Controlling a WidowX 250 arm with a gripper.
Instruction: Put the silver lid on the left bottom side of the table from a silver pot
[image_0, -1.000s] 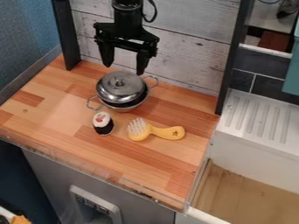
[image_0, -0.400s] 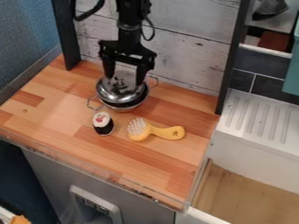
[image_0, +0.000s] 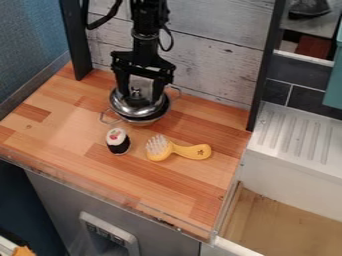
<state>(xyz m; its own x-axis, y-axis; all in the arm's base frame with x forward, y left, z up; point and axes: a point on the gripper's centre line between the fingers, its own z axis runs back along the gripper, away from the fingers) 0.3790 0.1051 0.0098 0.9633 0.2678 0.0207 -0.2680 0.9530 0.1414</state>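
Two spread black fingers of the robot gripper (image_0: 141, 96) straddle the knob of the round, shiny silver metal lid (image_0: 135, 105), which sits on the two-handled silver metal pot (image_0: 146, 121). Grasping seems the step in hand; next, close on the knob and lift straight up.

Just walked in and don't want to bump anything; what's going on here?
A robot arm's gripper is down over the silver lid, its fingers apart on either side of the knob. The lid sits slightly askew on the silver pot, not yet on the table. A toy sushi roll and a yellow brush lie nearby.
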